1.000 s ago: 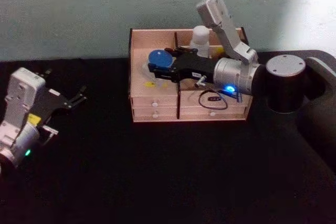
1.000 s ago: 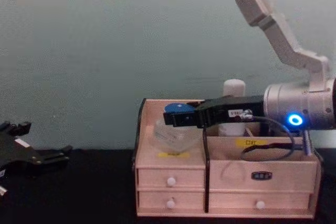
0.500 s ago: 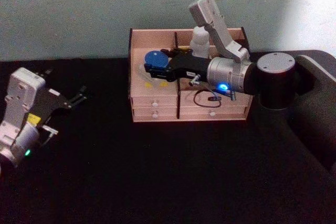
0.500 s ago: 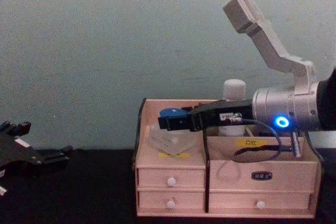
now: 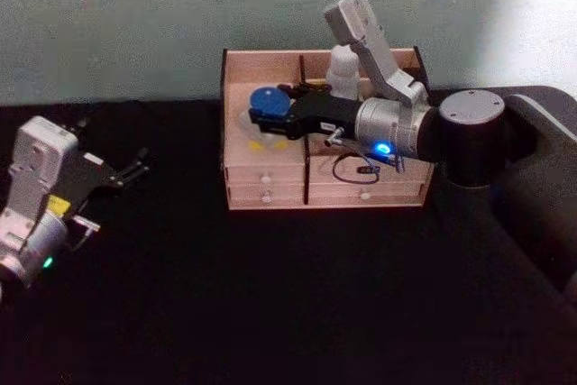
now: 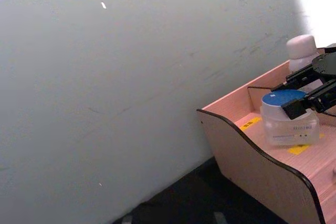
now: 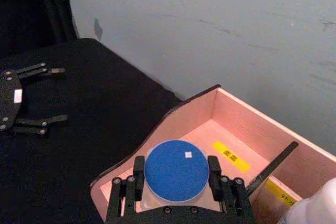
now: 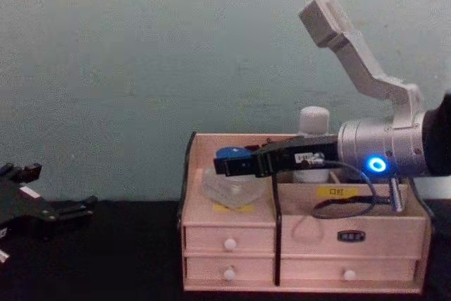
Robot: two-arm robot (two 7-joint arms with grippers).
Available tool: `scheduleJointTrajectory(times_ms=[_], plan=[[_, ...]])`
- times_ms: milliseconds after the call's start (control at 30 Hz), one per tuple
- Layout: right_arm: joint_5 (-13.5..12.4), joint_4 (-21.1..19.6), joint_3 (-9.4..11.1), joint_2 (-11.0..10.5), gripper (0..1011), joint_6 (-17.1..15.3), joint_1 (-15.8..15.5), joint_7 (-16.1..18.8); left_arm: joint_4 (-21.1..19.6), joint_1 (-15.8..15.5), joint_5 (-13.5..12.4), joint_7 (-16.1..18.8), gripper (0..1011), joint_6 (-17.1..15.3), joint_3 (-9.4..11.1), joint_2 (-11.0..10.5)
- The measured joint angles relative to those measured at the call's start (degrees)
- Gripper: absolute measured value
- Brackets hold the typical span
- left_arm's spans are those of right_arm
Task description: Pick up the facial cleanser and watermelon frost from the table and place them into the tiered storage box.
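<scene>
One black table (image 5: pixel 270 295), grey wall (image 5: pixel 135 15); right tool (image 7: pixel 176 176) pinches watermelon frost (image 5: pixel 266 101) (left tool (image 5: pixel 133 169) spread).

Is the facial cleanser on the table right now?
No, the facial cleanser stands upright inside the tiered storage box, behind the right gripper holding the watermelon frost.

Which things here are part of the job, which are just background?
Job: watermelon frost, gripped by right gripper in left compartment of tiered storage box; facial cleanser, standing in a rear compartment.
Other: left gripper, idle at left; black table; wall.
</scene>
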State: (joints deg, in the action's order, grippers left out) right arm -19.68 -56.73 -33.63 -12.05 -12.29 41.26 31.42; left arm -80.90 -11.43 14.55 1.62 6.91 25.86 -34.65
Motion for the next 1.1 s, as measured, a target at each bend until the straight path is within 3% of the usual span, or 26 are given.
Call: scheduleJointTrajectory(times_ms=[400,767,1100], plan=[[-0.02,-0.15,-0.06,-0.06,712,-0.07,-0.05,0.0,0.0,0.0,0.0,0.0,1001,0.0,0.0,0.0],[-0.09,-0.23,-0.1,-0.1,996,-0.07,-0.09,0.0,0.0,0.0,0.0,0.0,1001,0.0,0.0,0.0],[-0.01,-1.05,-0.04,-0.36,1003,0.28,-0.49,-0.06,0.0,0.0,0.0,0.0,1001,0.0,0.0,0.0]])
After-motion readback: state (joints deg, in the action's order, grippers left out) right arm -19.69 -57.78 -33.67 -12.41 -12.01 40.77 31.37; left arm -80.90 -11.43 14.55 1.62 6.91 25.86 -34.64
